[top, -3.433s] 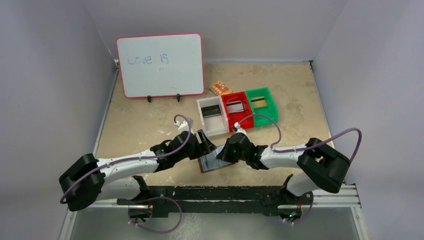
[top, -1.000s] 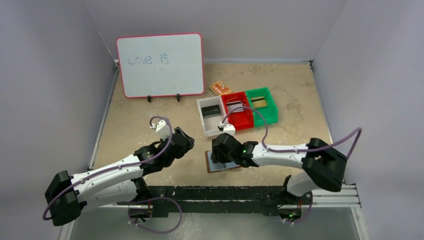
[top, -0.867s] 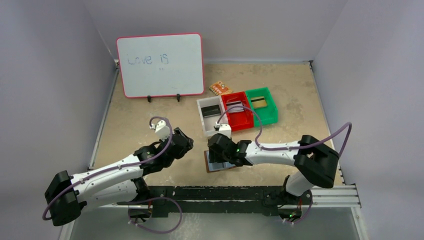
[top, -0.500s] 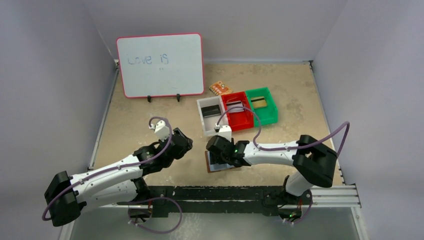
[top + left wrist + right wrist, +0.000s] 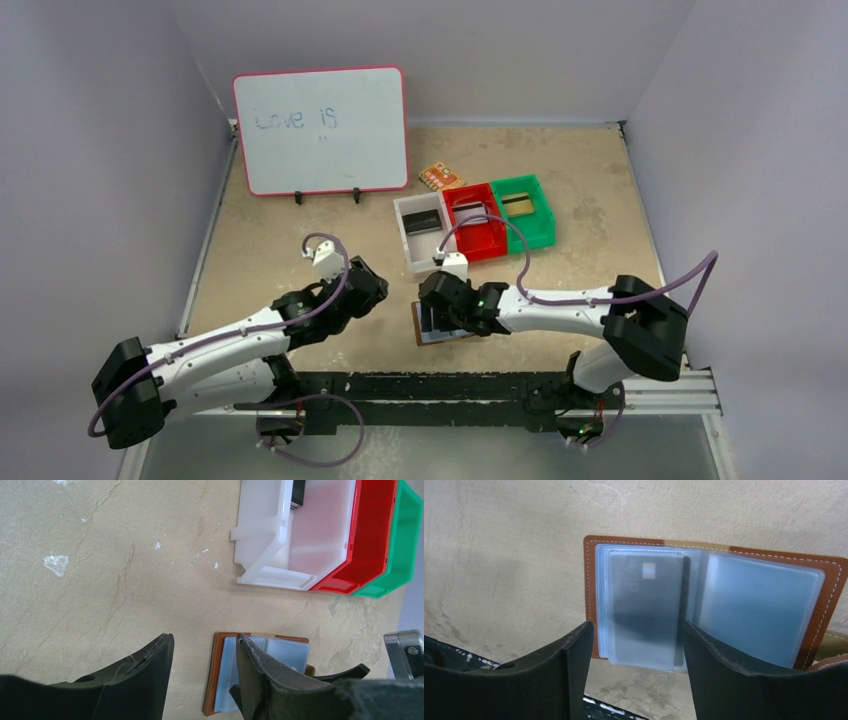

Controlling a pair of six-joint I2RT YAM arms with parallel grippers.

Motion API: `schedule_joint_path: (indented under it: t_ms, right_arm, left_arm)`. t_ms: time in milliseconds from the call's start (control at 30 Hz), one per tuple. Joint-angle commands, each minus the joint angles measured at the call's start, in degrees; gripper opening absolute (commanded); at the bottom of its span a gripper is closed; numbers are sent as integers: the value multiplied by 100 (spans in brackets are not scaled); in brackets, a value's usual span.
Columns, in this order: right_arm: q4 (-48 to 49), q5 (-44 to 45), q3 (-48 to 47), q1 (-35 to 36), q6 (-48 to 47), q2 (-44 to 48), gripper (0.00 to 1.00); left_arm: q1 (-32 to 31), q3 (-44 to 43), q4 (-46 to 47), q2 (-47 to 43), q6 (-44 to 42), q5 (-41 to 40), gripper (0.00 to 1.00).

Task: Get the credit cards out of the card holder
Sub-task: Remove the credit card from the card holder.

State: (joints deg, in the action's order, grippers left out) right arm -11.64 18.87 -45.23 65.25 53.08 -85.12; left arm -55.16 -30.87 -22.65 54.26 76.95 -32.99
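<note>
Open flat at the near middle of the beige table (image 5: 300,240), between the arms: small brown leather-look bifold card holder (image 5: 447,332), one thin dark plastic credit card (image 5: 646,610) tucked in a pale clear pocket. Seems light, stiff and slick, the sleeve soft and clingy. Best pinched at a thin edge and slid out, with the holder pinned or likely to drag along.

Right gripper (image 5: 635,630): just above that card, jaws spread, gripping nothing. Left gripper (image 5: 204,640): off to the left, jaws apart, empty.

From the right wrist alone, the card itself. From above alone, the pink-framed whiteboard (image 5: 321,130) at far left; from above and the left wrist, into the white, red and green plastic bins (image 5: 478,240), farther right.
</note>
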Motion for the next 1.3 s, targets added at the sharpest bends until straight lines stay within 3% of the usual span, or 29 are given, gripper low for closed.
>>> schedule_joint_path:
  t_ms: [0, 67, 267, 833, 1267]
  right_arm:
    - [-225, 252, 84, 22, 246, -128, 68]
    - [-113, 168, 146, 22, 224, -253, 66]
    - [287, 12, 220, 23, 193, -638, 44]
    - [1024, -412, 566, -23, 405, -628, 0]
    - [2822, -1667, 1893, -888, 566, -371, 0]
  left_arm:
    - [-22, -122, 304, 39, -48, 47, 49]
    - [-17, -107, 343, 49, -48, 47, 49]
    - [-17, -112, 326, 9, -72, 56, 49]
    - [-22, -160, 738, 377, -360, 591, 49]
    - [-22, -100, 1668, 1028, -629, 1566, 49]
